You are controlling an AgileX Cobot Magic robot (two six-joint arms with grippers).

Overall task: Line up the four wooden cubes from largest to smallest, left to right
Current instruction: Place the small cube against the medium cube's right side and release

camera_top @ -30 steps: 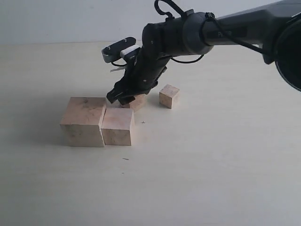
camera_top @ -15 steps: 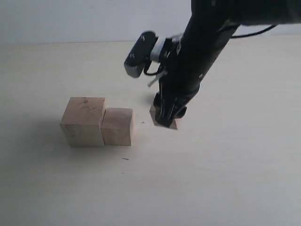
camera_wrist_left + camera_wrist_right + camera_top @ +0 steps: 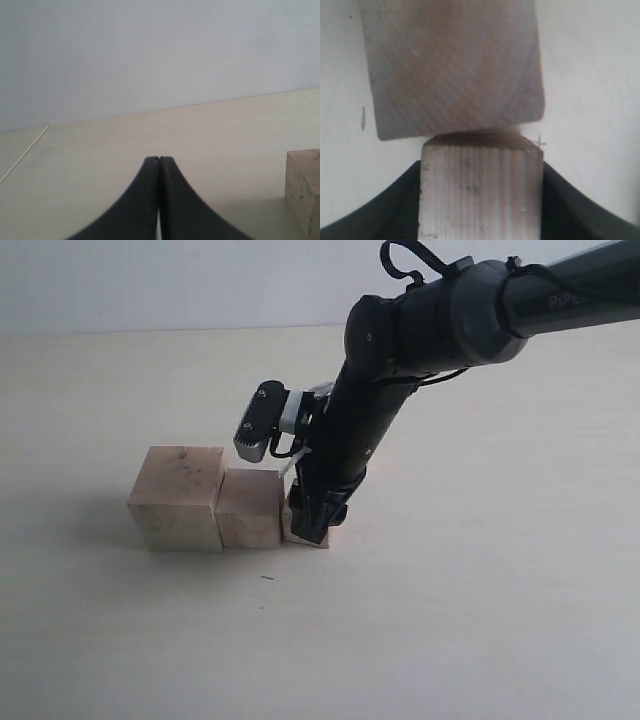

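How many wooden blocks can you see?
3. The largest cube stands on the left, a smaller cube touches its right side, and the right gripper holds a third cube beside that. Another may be hidden behind the arm.

Count, exterior view. Wooden cubes showing: three, namely the largest cube (image 3: 178, 498), the second cube (image 3: 250, 508) and the third cube (image 3: 298, 537), this last mostly covered. My arms in that view: one arm (image 3: 420, 330). Table (image 3: 480, 620): one. Right wrist view: two cubes. Left wrist view: one, an edge cube (image 3: 302, 190); I cannot tell which of the set. My grippers: two, the right gripper (image 3: 312, 515) and the left gripper (image 3: 159, 165).
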